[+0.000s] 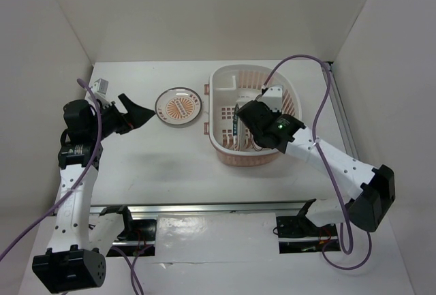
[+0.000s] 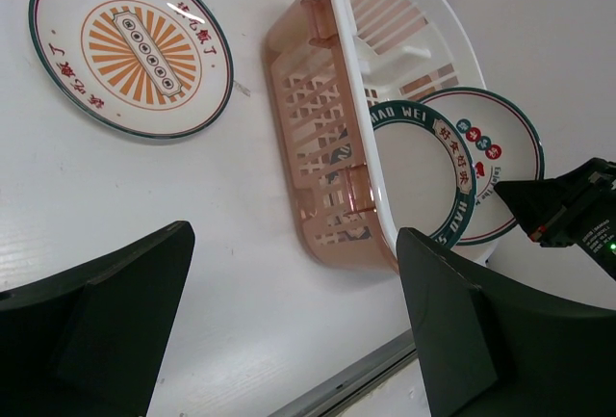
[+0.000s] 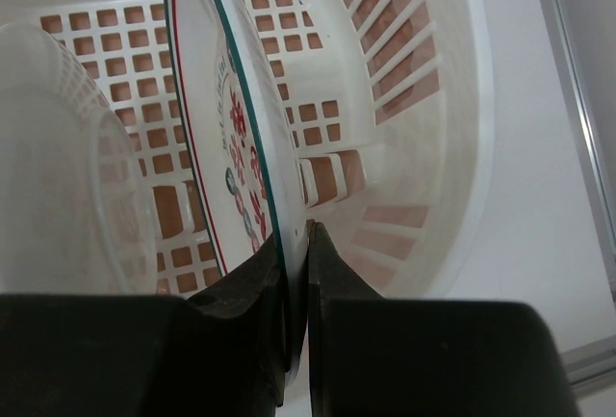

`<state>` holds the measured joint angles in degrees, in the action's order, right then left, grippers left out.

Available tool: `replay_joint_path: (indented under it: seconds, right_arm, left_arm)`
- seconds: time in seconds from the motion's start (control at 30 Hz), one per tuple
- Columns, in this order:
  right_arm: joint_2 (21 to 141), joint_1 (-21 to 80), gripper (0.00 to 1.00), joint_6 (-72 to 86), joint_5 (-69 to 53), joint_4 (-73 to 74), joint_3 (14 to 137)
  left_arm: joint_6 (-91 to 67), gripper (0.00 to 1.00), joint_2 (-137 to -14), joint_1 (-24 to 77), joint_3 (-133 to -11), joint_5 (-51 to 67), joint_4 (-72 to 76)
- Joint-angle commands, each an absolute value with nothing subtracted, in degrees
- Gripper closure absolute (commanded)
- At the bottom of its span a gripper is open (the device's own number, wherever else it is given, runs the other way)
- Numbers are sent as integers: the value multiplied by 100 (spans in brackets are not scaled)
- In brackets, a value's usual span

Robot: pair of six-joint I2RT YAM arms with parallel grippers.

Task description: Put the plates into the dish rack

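1. Right pincer (image 3: pixel 298 234): jaws pinched tight on the rim of a round white ceramic plate with thin teal edge and red lettering (image 3: pixel 241 128). The plate is held on edge inside the oval pale pink-and-white slatted plastic dish rack (image 3: pixel 462 99).
2. A round white plate with broad teal lettered rim (image 2: pixel 423 181) stands on edge in the rack just beside it, on the left arm's side. Both are edge-on in the top view, planes running near-to-far.
3. Left pincer (image 1: pixel 139 114): jaws spread wide, nothing in them, hovering over the white table (image 1: pixel 136 165).
4. Last one out is a round white plate with orange sunburst centre and dark rim (image 1: pixel 178 106). It lies flat and face up on the table.
5. Key relation: the sunburst plate sits just right of the left pincer, between it and the rack, so the left arm is clearly nearer. It's round, so there's no long axis.
6. Judgement: it likely needs a rim pick on the pincer-facing edge, then a tilt upright. Risk: the right pincer's plate may tip on release.
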<state>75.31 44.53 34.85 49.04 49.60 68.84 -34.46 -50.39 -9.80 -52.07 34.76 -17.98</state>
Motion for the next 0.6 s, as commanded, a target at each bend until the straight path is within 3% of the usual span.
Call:
replay_joint_path:
  seconds: [0.0,0.57]
  right_arm:
    - [7593,4544,100,3718,5106,4482,6864]
    - [7751,4711,100,4165,5388,4852,6864]
  left_arm:
    - [-3313,0,-5001,-958,-5177,3489,-1696]
    - [-3313,0,-5001,-958,-5177,3489,-1749]
